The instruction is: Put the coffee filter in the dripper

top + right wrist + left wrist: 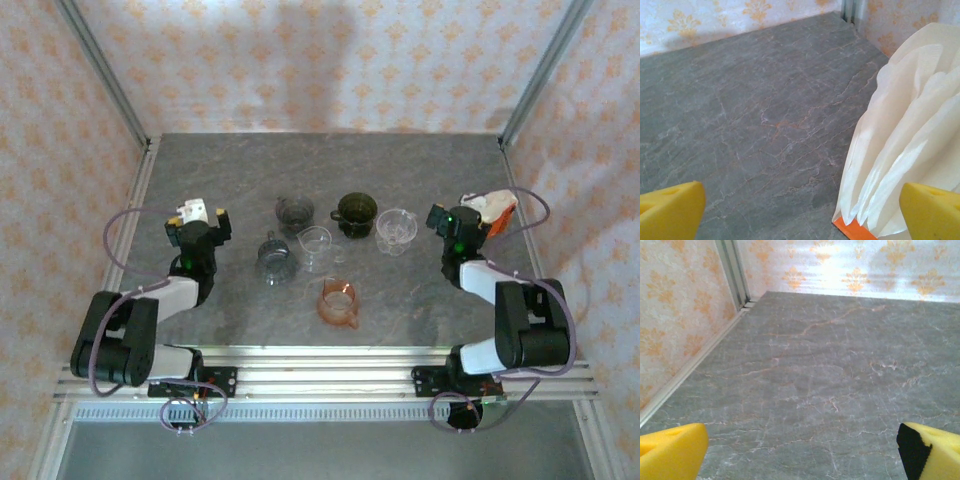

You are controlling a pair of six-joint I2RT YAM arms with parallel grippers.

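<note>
Paper coffee filters (905,125) upright in orange holder (852,229); both jaws wide, empty.

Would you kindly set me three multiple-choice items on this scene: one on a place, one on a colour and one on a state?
1. Where does the stack of paper filters stand?
A. in the far left corner
B. at the right, next to the right gripper
C. in the near left corner

2. What colour is the dripper lying closest to the near edge?
A. orange
B. blue
C. black

3. How are the right gripper's fingers set?
A. shut on a filter
B. shut on a cup
C. spread apart, holding nothing

Answers:
1 B: the right wrist view has the stack just beside one finger.
2 A: the top view shows it orange, alone in front of the others.
3 C: bare tabletop lies between the two fingers.
</note>
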